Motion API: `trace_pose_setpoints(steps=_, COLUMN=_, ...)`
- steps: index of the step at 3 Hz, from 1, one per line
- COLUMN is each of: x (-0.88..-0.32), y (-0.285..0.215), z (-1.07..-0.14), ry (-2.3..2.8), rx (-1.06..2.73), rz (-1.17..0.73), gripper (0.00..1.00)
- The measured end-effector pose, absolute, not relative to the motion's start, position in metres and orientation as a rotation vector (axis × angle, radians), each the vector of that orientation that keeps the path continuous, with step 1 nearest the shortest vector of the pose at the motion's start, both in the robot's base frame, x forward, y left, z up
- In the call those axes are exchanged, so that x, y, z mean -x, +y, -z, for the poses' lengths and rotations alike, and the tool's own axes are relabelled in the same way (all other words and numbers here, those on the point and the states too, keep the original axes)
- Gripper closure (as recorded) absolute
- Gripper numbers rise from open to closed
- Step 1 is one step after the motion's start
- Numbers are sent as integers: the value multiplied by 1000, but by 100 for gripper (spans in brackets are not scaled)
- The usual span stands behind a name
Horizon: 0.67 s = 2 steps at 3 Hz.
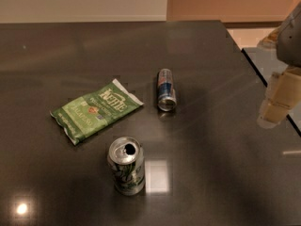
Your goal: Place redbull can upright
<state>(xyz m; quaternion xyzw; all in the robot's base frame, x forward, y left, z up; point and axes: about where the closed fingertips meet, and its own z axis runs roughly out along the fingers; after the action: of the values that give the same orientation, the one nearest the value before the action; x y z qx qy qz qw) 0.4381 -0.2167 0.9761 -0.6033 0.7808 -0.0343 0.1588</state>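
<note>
Redbull can on its side mid-desk, end effector off to the right.

On the dark desk (56, 51), a green chip bag (96, 109) lies flat at the left. Nearer the camera and a little right of it, a soda can (127, 166) stands upright with its top opened. Right of the bag, the redbull can (166, 89) lies on its side, one silver end turned toward the camera, touching neither the bag nor the soda can. The end effector (275, 102) hangs at the far right by the desk's edge, well apart from the redbull can; it is wide open.
</note>
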Motion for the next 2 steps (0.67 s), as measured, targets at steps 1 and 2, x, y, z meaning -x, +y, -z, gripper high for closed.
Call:
trace_pose_setpoints(steps=1, x=-438, y=-217, z=-976, ry=2232, rx=1725, rz=98, gripper=0)
trace_pose_setpoints(steps=2, x=-446, y=-215, z=-975, ry=2228, rx=1748, rz=63, gripper=0)
